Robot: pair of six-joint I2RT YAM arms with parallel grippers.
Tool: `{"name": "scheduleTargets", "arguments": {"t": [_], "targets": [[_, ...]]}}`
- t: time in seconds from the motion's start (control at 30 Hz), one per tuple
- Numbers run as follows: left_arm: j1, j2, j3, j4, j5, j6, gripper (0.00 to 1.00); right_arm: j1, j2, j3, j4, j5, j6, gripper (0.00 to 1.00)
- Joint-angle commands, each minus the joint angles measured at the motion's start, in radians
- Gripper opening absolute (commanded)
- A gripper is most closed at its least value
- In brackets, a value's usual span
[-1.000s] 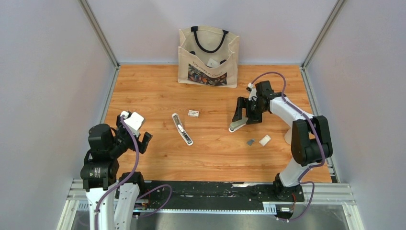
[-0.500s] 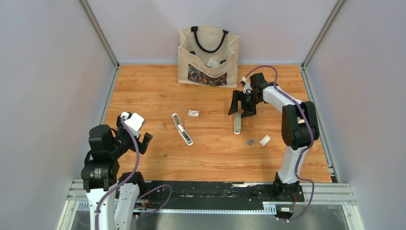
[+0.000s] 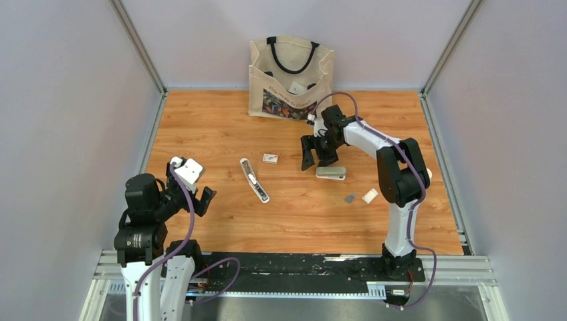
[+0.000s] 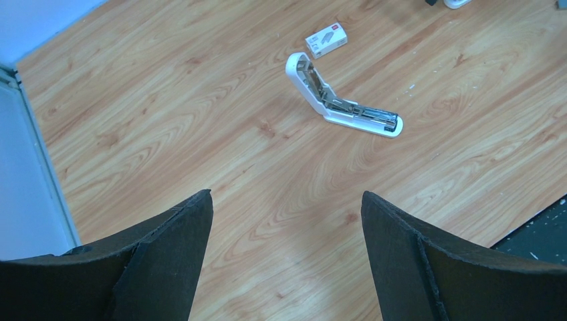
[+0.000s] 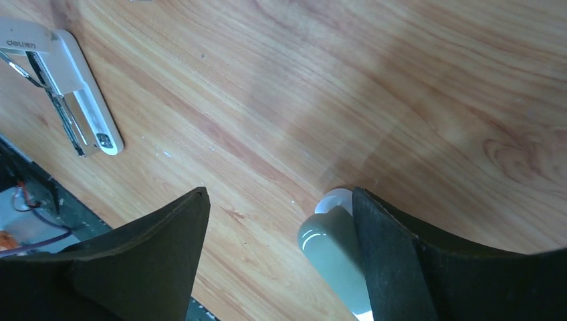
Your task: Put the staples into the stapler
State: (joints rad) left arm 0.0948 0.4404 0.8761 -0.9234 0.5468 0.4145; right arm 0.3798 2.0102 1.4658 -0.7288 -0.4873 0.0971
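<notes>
At the near left corner, the left gripper (image 4: 285,199) hangs over bare wood of the table (image 3: 200,134), its two dark fingers (image 4: 170,241) spread wide with nothing between them. Ahead of it and to its right lies the open white stapler (image 3: 255,180), folded out flat so that the metal channel inside shows. A small white staple box (image 3: 270,158) sits just beyond that stapler's far end, apart from it. At the back edge a cream tote bag (image 3: 291,80) with dark handles stands upright against the wall.

Right of centre, the right gripper (image 5: 279,194) points down at the table with its jaws apart and wood grain and the end of a stapler in the gap. That closed grey-green stapler (image 3: 331,172) lies flat just in front of it; in the right wrist view its rounded end sits against the inner face of one finger, and whether they touch cannot be told.

The staples (image 3: 350,198), a tiny grey strip, lie loose on the wood nearer the bases, apart from both staplers. A small white piece (image 3: 370,195) lies just to their right.
</notes>
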Motion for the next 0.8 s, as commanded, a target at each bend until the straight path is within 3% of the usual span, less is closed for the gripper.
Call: {"name": "scheduleTargets", "arguments": {"t": [0.0, 0.13, 0.3, 0.4, 0.47, 0.6, 0.77], "targets": [[0.008, 0.038, 0.024, 0.0, 0.08, 0.01, 0.89, -0.009, -0.118, 0.024, 0.02, 0.082, -0.135, 0.82], [-0.076, 0.151, 0.116, -0.04, 0.052, 0.052, 0.89, -0.039, -0.286, -0.013, 0.035, 0.124, -0.23, 0.86], [-0.471, 0.366, 0.237, 0.003, -0.227, 0.133, 0.89, -0.084, -0.54, -0.119, 0.029, 0.202, -0.351, 0.98], [-0.605, 0.574, 0.349, 0.027, -0.182, 0.202, 0.89, -0.125, -0.71, -0.244, 0.08, 0.271, -0.401, 1.0], [-0.664, 0.793, 0.475, 0.003, -0.119, 0.245, 0.89, -0.169, -0.828, -0.329, 0.143, 0.335, -0.387, 1.0], [-0.805, 1.186, 0.833, -0.138, -0.143, 0.334, 0.89, -0.275, -0.979, -0.423, 0.149, 0.384, -0.393, 1.0], [-0.877, 1.588, 1.22, -0.207, -0.111, 0.353, 0.88, -0.468, -1.117, -0.495, 0.177, 0.325, -0.362, 1.0]]}}
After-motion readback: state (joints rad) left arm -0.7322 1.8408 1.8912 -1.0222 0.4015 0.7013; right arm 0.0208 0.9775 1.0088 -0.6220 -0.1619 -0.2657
